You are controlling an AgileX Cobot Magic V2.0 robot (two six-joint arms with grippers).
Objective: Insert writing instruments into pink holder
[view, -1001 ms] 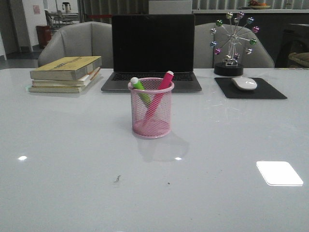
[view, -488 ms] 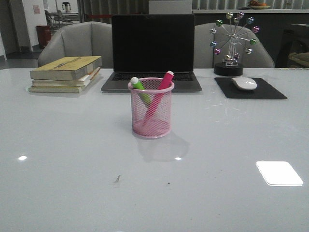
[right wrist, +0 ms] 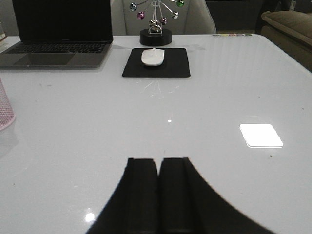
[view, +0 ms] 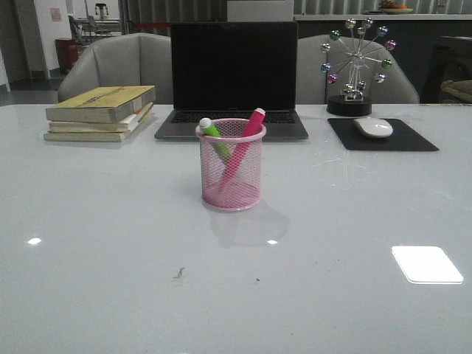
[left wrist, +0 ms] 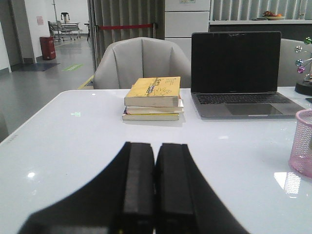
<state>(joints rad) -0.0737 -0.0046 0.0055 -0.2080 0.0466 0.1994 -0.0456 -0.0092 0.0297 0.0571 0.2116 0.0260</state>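
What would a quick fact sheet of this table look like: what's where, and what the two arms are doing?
holder: pink mesh cup, upright, mid-table, in front of the laptop
green marker: in the cup, leaning left
pink marker: in the cup, leaning right
books: stacked, left of the laptop
mouse: on a black pad, right of the laptop
left gripper: jaws shut, empty, away from the cup
right gripper: jaws shut, empty, away from the cup
task: both markers appear to be in

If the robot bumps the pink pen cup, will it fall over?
Probably it slides first: the pink wire-mesh pen cup sits on a glossy white table. It looks light, mostly holes. The green marker and pink marker lean above its rim, so a high bump might tip it.
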